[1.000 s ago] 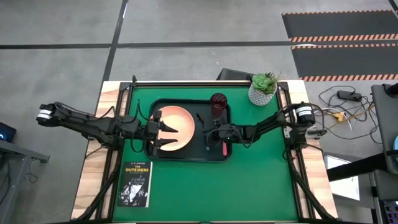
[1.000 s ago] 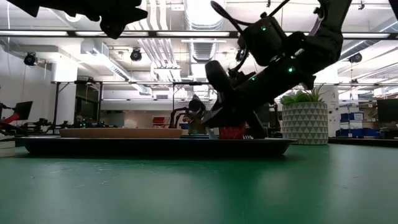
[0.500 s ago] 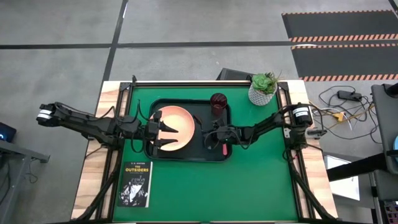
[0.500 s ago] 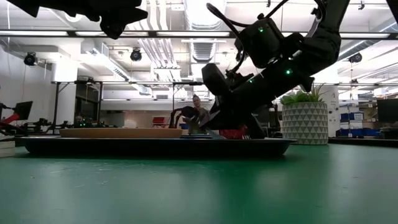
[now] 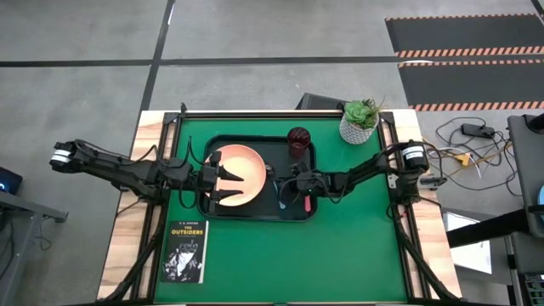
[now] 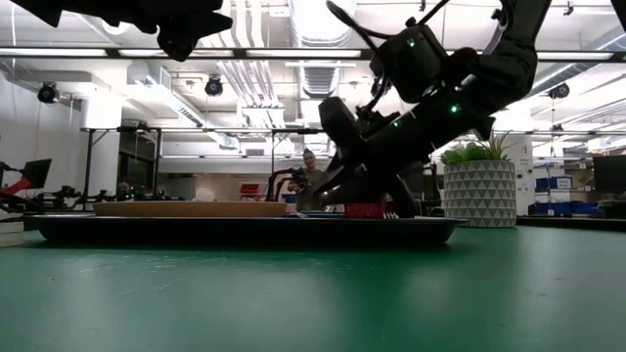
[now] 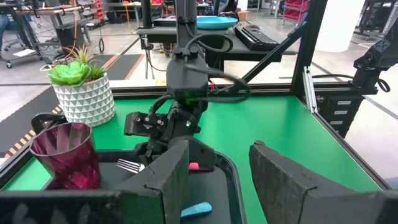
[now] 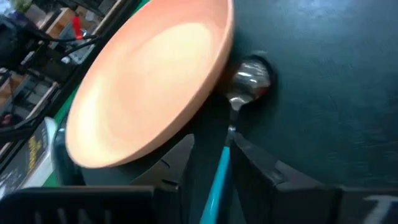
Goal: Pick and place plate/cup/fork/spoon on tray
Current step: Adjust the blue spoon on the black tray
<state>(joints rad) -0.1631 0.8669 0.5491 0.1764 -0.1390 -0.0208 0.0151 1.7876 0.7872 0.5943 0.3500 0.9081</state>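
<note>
— Green felt covers the table [image 5: 340, 255], and on it sits the dark tray [image 5: 255, 216] with the salmon-pink plate [image 5: 242, 166] in its left half. What is the right arm doing?

— The right gripper [image 5: 287, 184] hangs low over the tray's middle, just right of the plate. From its wrist camera the light blue handle of the spoon [image 8: 231, 152] runs between its two fingers [image 8: 171, 163], and the silver bowl lies on the tray floor touching the plate's rim. The fingers flank the handle closely, but I cannot tell whether they are pressing on it.

— And the rest of the set?

— The dark red cup [image 5: 298, 138] stands upright at the tray's far right corner. The fork [image 7: 134, 165] lies on the tray too; its prongs show beside the cup in the left wrist view, and its pink-red handle [image 5: 306, 202] peeks out by the right arm near the tray's right edge.

— The left arm?

— The left gripper [image 5: 223, 178] waits above the plate's left part, fingers spread apart and holding nothing.

— Anything else on the table?

— A white pot with a green plant [image 5: 359, 121] at the far right corner, well clear of the tray, and a black book [image 5: 184, 252] near the front left edge.
</note>
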